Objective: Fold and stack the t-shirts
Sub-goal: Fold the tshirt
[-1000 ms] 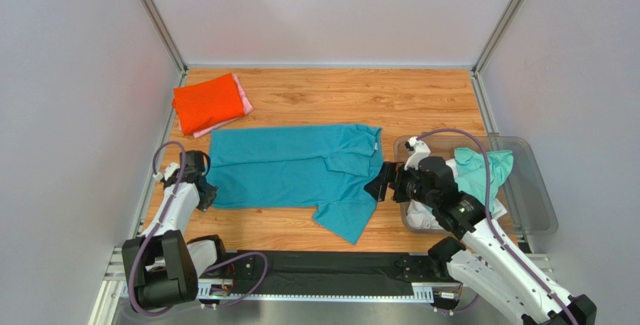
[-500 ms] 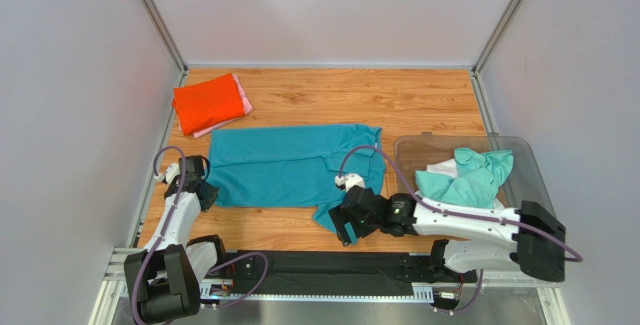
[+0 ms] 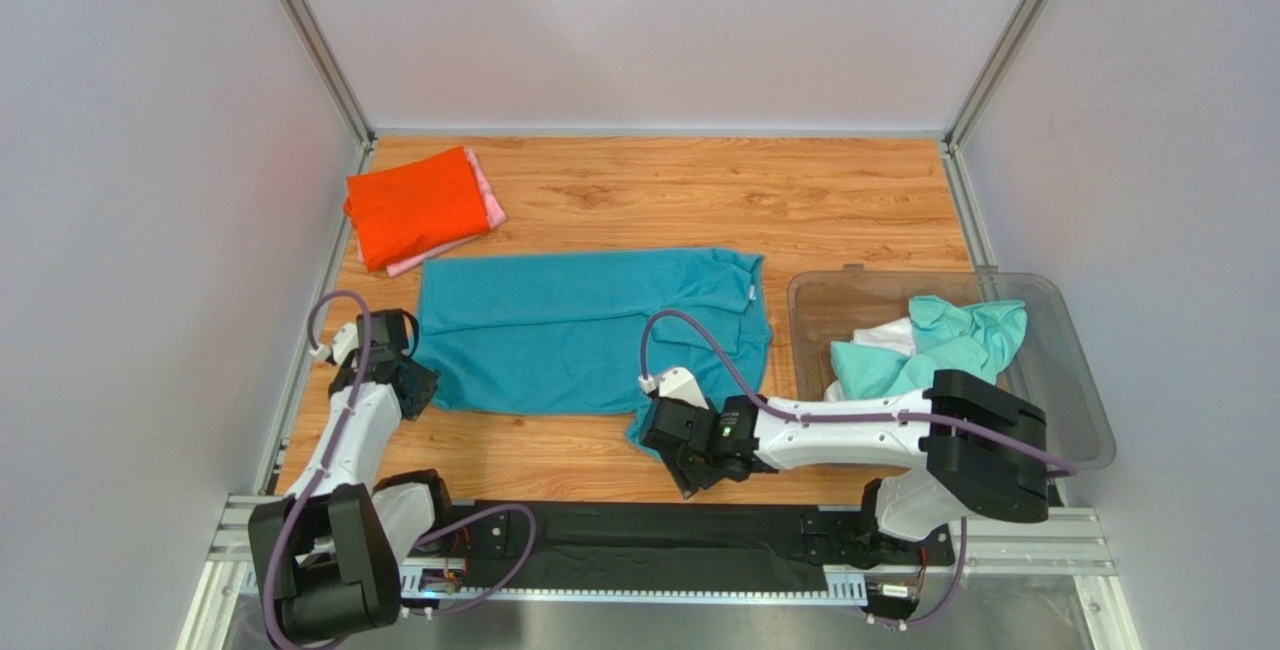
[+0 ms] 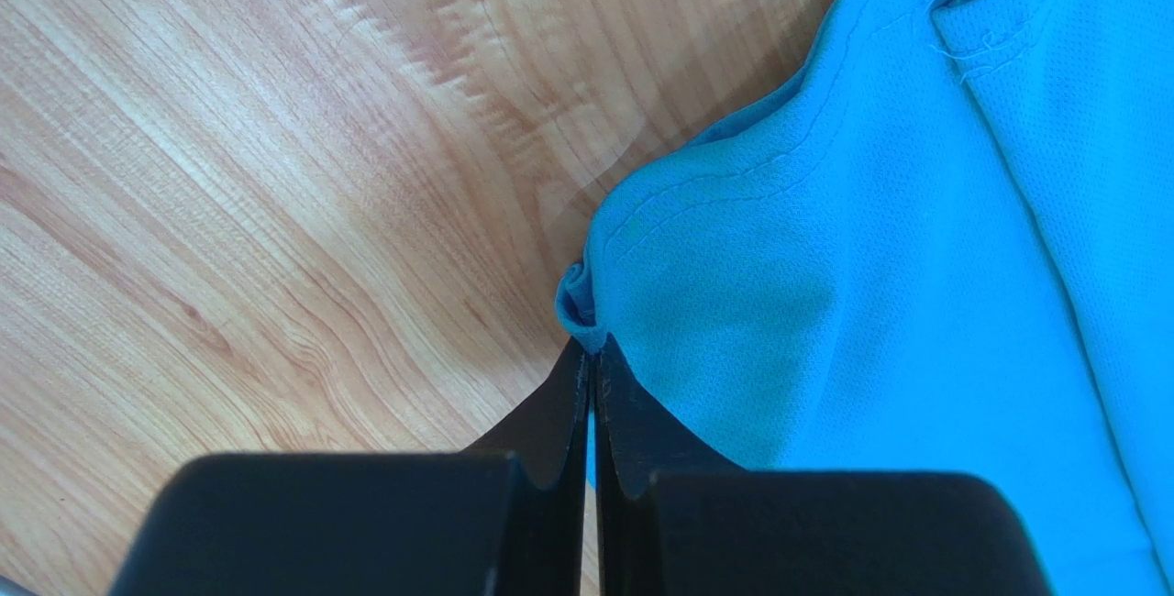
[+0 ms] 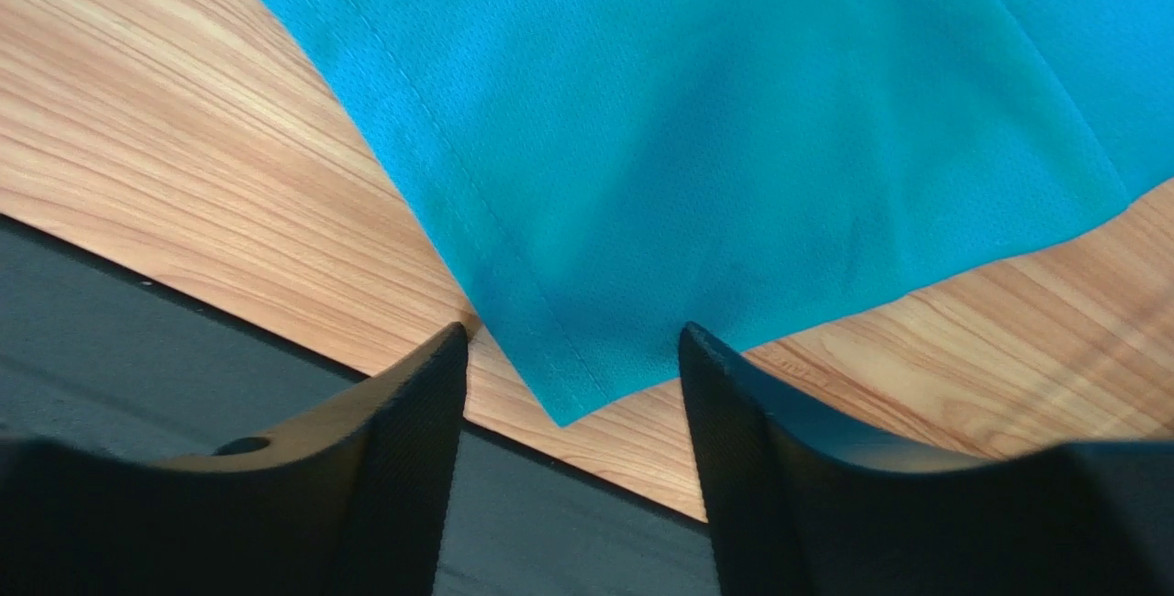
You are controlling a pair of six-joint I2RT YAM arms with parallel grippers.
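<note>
Inside a robotics laboratory test cell: a white left arm (image 3: 349, 433) and a right arm (image 3: 842, 433) stand bolted to a metal base rail (image 3: 631, 590) at the near edge of a wood-grain tabletop (image 3: 661, 193). Plain pale wall panels (image 3: 661, 20), held in bare aluminium frame posts (image 3: 308, 35), box the bench in on three sides. A teal t-shirt (image 3: 571, 335) and a clear plastic bin (image 3: 1074, 395) of clothes sit on the bench.

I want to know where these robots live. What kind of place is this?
Probably a robot lab booth, not a home: the left arm and right arm stand at a wooden table bearing a teal t-shirt, with plain grey walls around.
</note>
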